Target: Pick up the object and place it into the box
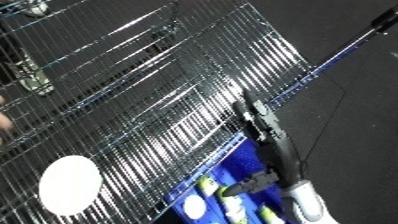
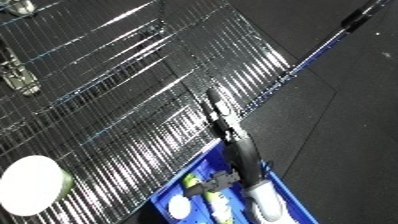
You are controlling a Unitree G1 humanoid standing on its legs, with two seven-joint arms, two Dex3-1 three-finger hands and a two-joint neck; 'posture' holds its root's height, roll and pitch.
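the right black hand (image 1: 258, 117) reaches out over the silver wire-mesh shelf (image 1: 133, 75), fingers straight and holding nothing. the white round disc-like object (image 1: 69, 189) lies well to its left, the blue plastic bin (image 2: 182, 187) beneath the forearm.

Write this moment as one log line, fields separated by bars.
right hand: open, fingers straight, over wire shelf | white disc: on shelf, untouched | blue bin: holds items | left hand: unseen

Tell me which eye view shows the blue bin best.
The right eye view: the blue bin shows both side walls and its inside beneath the right hand. The left eye view shows only one wall and part of the inside, cut off by the lower edge.
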